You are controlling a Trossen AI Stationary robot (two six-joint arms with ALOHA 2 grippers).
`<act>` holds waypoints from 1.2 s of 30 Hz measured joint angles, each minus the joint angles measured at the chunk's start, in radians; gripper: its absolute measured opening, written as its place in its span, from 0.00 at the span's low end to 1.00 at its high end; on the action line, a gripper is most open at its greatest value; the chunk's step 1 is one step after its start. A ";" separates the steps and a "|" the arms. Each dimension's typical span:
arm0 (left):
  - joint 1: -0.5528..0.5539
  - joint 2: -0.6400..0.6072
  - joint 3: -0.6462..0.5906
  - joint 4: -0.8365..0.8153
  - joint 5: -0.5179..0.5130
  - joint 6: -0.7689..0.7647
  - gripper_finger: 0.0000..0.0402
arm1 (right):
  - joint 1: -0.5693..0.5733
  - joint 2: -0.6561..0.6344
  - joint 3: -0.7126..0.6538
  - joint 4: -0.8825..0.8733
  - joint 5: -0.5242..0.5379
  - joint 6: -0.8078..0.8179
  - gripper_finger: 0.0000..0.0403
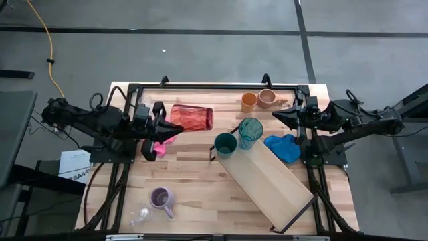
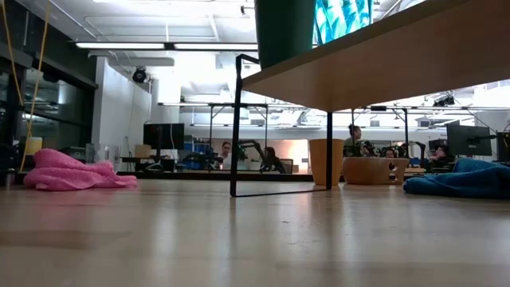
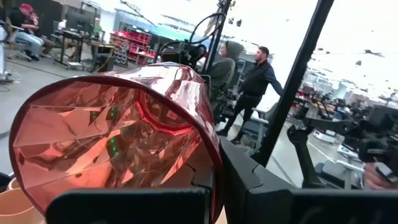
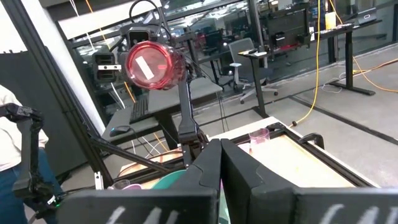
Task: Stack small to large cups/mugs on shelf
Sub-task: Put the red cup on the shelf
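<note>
My left gripper (image 1: 168, 124) is raised over the pink cloth (image 1: 159, 144) and is shut on a red faceted glass (image 1: 192, 117) lying level. The shelf (image 1: 271, 181), a light-wood board on thin black legs (image 2: 236, 127), stands slantwise on the table. A green cup (image 1: 225, 144) and a teal tumbler (image 1: 251, 132) stand on its far end. An orange cup (image 1: 249, 102) and a tan mug (image 1: 267, 98) sit at the table's far edge. A purple mug (image 1: 161, 198) and a clear glass (image 1: 142, 215) sit near the front left. My right gripper (image 1: 277, 115) hangs shut and holds nothing. My left gripper holds the red glass by the wall at its rim (image 3: 211, 163), one finger (image 3: 249, 186) outside the rim, the other apparently inside the mouth. The fingers come level from the table's left. The glass lies on its side, its base (image 4: 149, 65) pointing right, lifted clear of the table.
A blue cloth (image 1: 283, 147) lies beside the shelf's right side, under my right arm. A black frame (image 1: 200, 86) runs around the table's edges. Bare wood shows between the purple mug and the shelf. People sit and stand in the room beyond.
</note>
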State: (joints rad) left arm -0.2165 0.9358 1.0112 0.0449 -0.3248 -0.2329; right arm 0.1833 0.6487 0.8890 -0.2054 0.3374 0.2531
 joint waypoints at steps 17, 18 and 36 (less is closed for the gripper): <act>-0.048 0.442 0.653 -0.714 0.220 0.039 0.00 | 0.000 0.000 0.000 -0.035 0.000 0.004 0.00; -0.058 0.487 0.700 -0.729 0.220 0.045 0.00 | 0.000 0.000 0.000 -0.045 0.000 0.004 0.00; -0.096 1.066 1.225 -1.061 0.112 -0.111 0.00 | 0.000 0.000 0.000 -0.114 0.000 0.008 0.00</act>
State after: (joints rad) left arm -0.3124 2.0013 2.2359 -1.0159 -0.2124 -0.3436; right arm 0.1833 0.6487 0.8890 -0.3195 0.3378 0.2611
